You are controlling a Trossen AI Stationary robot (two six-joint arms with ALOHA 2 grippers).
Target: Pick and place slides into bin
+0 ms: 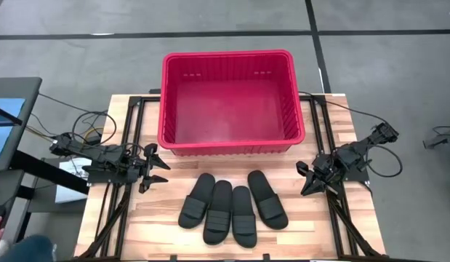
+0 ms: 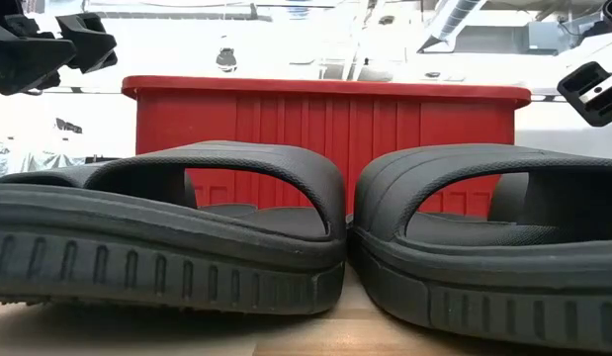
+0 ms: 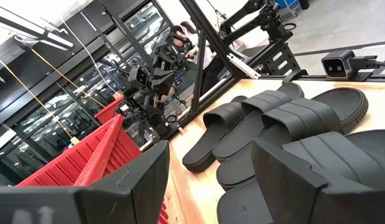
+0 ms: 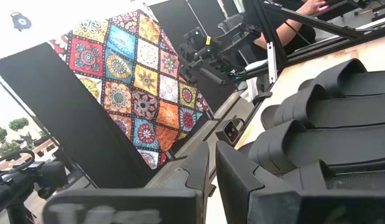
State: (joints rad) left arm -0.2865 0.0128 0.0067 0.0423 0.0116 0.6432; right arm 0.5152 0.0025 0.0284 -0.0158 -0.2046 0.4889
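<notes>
Slides: I see four black slides lying side by side on the desk, soles down, straps up. They fan out a little, toes toward the front edge and heels toward the bin. The two middle ones touch along their sides; the outer two angle away. None is in the bin.

Slides, low view: two of them fill my picture, edge to edge and touching, with the red wall behind them.

Bin: the red bin stands at the back of the desk, centred, its far rim overhanging the back edge. I see nothing inside it. Its near wall is close to the heels of the slides but apart from them.

Left gripper: my left gripper sits near the left edge of the desk, level with the bin's near-left corner, pointing in toward the slides. Its fingers are spread apart, with nothing between them. It is well apart from the nearest slide.

Right gripper: my right gripper sits near the right edge, beside the bin's near-right corner, also turned toward the slides. Its fingers are clenched with nothing in them, and it touches nothing.

Beyond the desk: a patterned cloth hangs on a dark panel; a person sits behind the frame.
</notes>
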